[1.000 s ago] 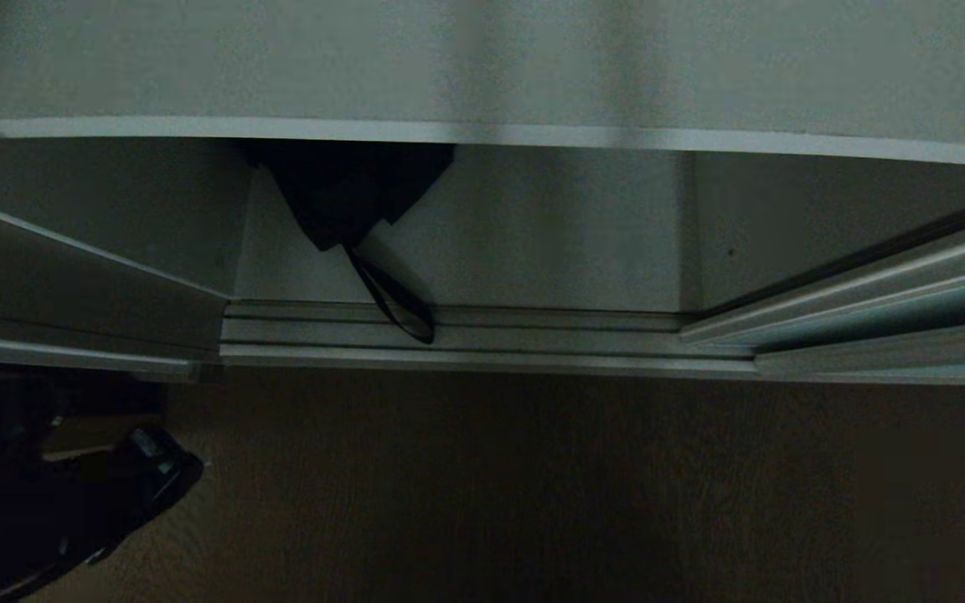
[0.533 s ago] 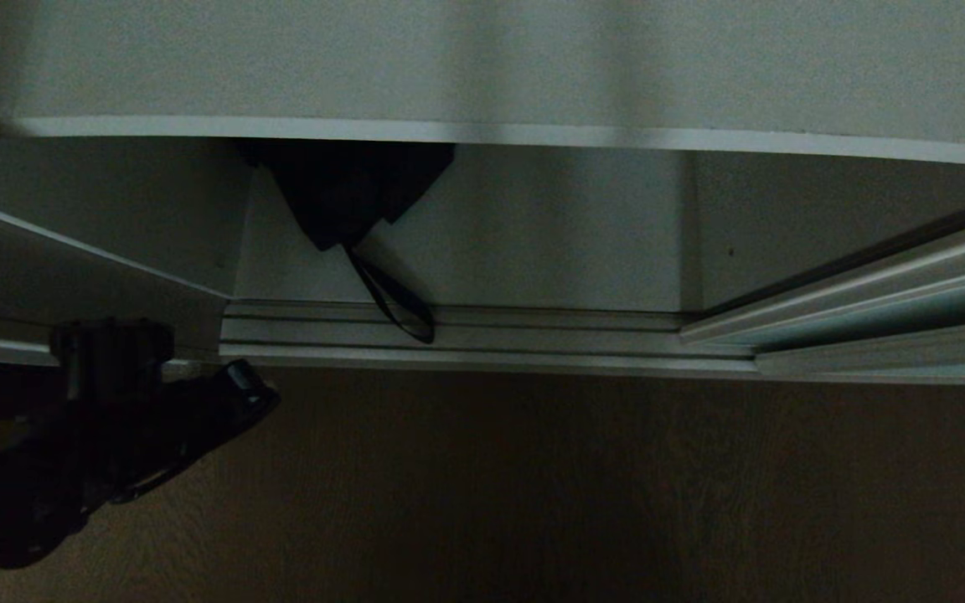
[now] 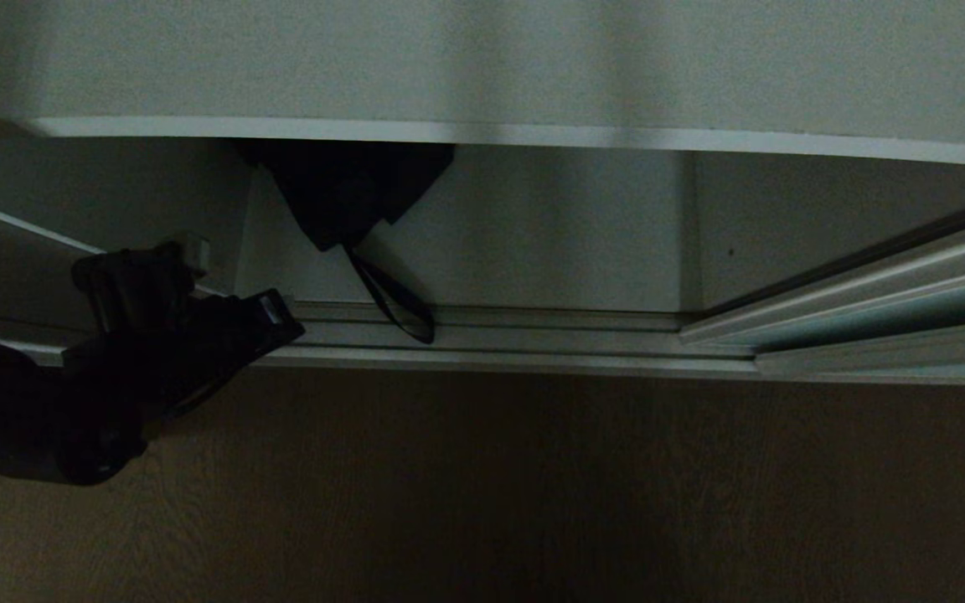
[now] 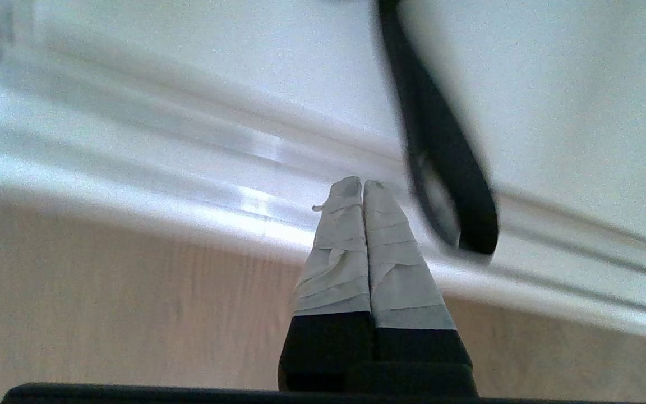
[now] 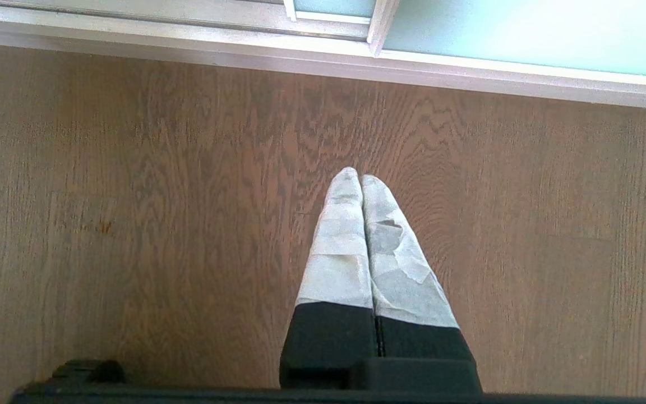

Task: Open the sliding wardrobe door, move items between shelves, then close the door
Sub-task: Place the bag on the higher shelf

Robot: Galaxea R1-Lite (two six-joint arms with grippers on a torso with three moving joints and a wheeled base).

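Note:
A black bag [image 3: 348,188] lies on the wardrobe's bottom shelf [image 3: 533,243], half hidden under the wide shelf [image 3: 482,67] above it. Its strap loop [image 3: 399,310] hangs out over the silver floor track [image 3: 533,339]. My left gripper [image 3: 277,314] is shut and empty, hovering at the track's left end, a short way left of the strap. In the left wrist view the taped fingertips [image 4: 362,182] press together beside the strap loop [image 4: 446,185], apart from it. The sliding wardrobe door [image 3: 893,301] stands pushed to the right. My right gripper [image 5: 359,177] is shut above the floor.
Wood floor [image 3: 533,486] spreads in front of the wardrobe. A side panel [image 3: 47,268] bounds the opening on the left. In the right wrist view the frosted door glass [image 5: 525,28] and its frame run along the floor's far edge.
My left arm has risen from the lower left corner and moved up and right, to the left end of the track. The bag and strap have not moved.

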